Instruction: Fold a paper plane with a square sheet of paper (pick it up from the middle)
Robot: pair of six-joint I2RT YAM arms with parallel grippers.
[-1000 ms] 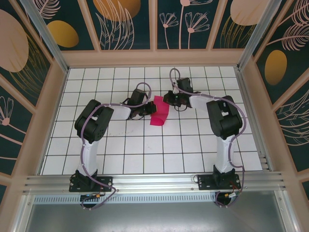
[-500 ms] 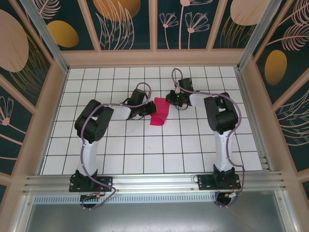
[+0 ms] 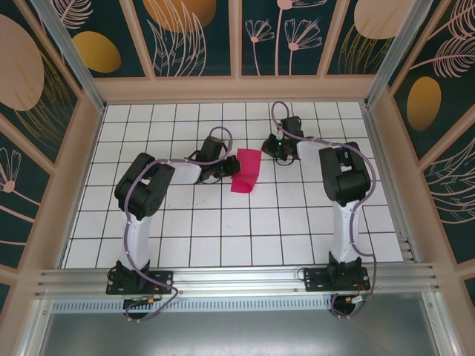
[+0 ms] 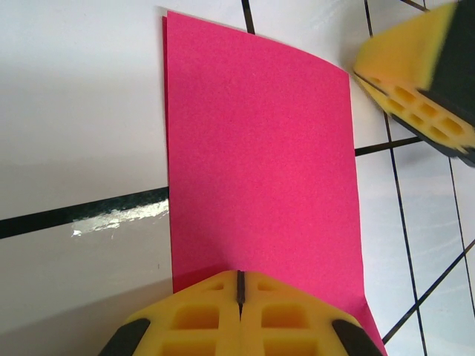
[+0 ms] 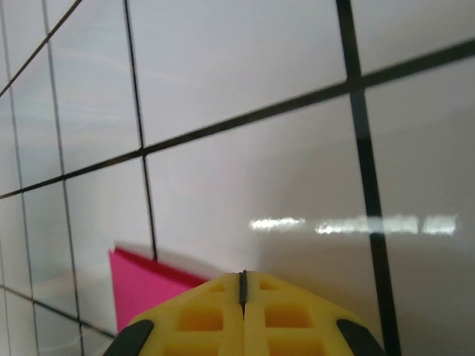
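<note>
Pressed flat together, the yellow pads of the left gripper (image 4: 240, 288) meet in a thin dark seam with no gap, and their tips sit over the near edge of the square sheet of paper (image 4: 260, 148). The left wrist view does not show whether any paper is nipped between them. The sheet is plain magenta-pink and lies on the white tiled table (image 3: 223, 222) with its near end curled up, as an oblong, longer than it is wide, across one of the black grid lines. At its far left corner a thin second edge peeks out beside the first, so it looks doubled over. From above, the sheet lies in the far half of the table, near the middle from side to side, between the two wrists. The left arm reaches in from the left to the sheet's left edge. The right gripper (image 5: 243, 288) is also closed, pad against pad, with nothing between the pads. It stands just beside the sheet's far right corner and apart from it. In the left wrist view a strip of bare tile separates its yellow tip from the pink edge. In the right wrist view only a small pink corner shows, low and to the left of the pads, with white tile and grid lines beyond.
</note>
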